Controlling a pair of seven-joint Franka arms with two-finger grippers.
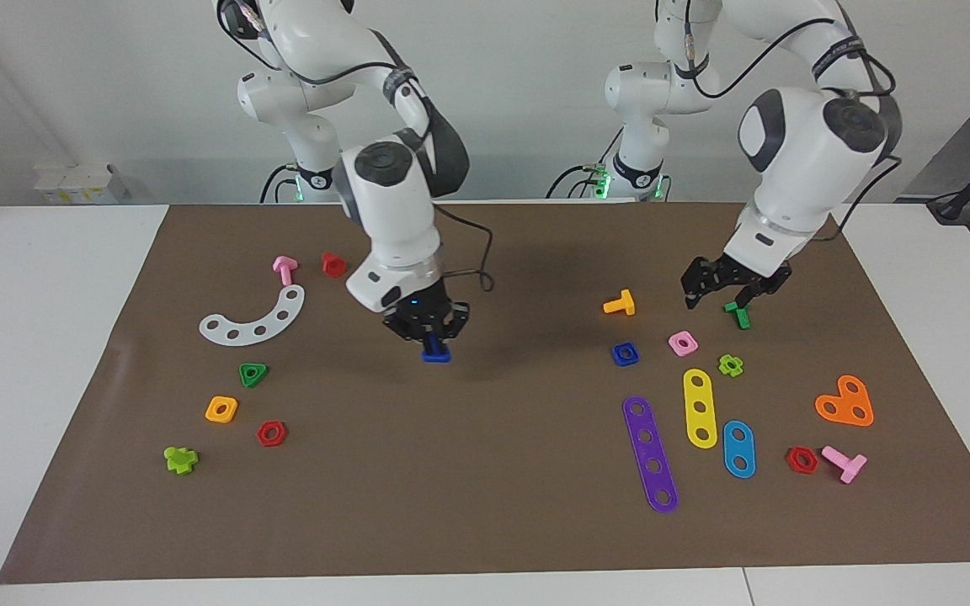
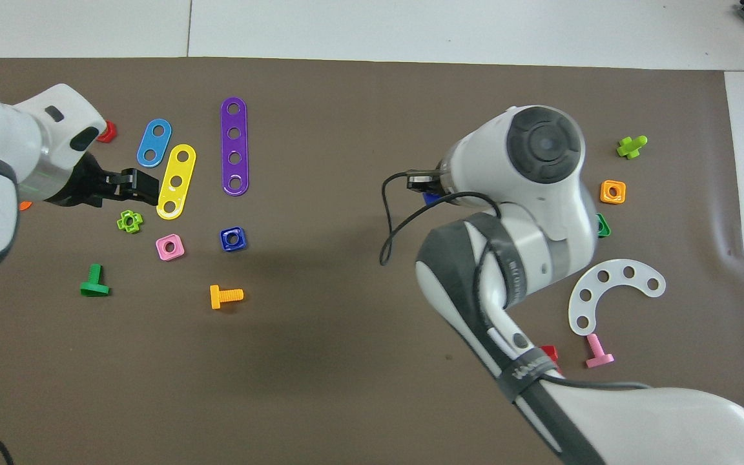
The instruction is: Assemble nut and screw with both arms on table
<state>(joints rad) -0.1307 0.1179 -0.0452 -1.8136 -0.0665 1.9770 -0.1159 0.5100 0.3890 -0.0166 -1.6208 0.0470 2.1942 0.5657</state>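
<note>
Pinching screw w/ right gripper over mat mid, nut toward left arm's end, left gripper spread (hovering over mat).

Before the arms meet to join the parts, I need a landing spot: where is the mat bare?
Bare: the mat's middle, between the right gripper holding the blue screw and the blue nut, down to the edge farthest from the robots. Crowded: around the left gripper, with the nut, pink nut and purple strip.
</note>
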